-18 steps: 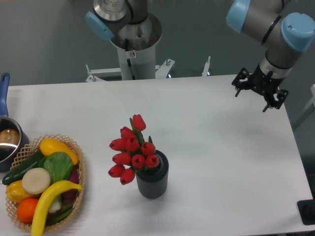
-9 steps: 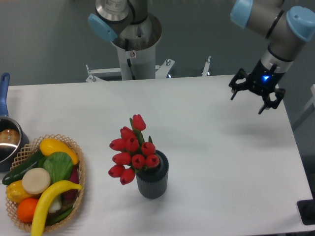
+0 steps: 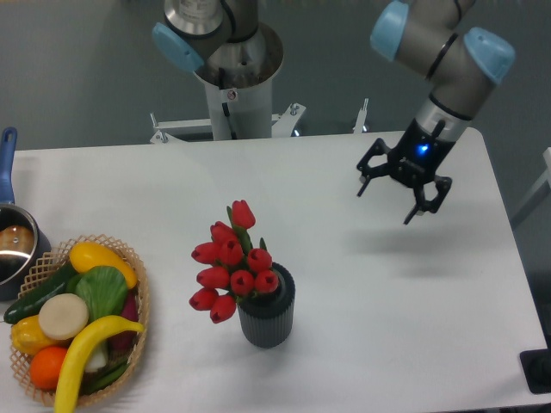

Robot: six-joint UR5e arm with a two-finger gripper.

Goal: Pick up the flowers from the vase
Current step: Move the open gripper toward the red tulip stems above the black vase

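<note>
The flowers [image 3: 231,262], a bunch of red tulip buds with green stems, stand in the vase [image 3: 267,313], a small dark grey ribbed pot near the table's front middle. The bunch leans out to the vase's left. My gripper [image 3: 385,206] hangs open above the table's right half, well to the upper right of the flowers, with nothing between its black fingers.
A wicker basket [image 3: 141,301] full of toy fruit and vegetables sits at the front left. A blue-handled metal saucepan [image 3: 12,243] is at the left edge. The arm's base column [image 3: 237,90] rises behind the table.
The gripper has travelled left and a little toward the front, from the table's far right corner toward the middle. The flowers and vase have not moved.
</note>
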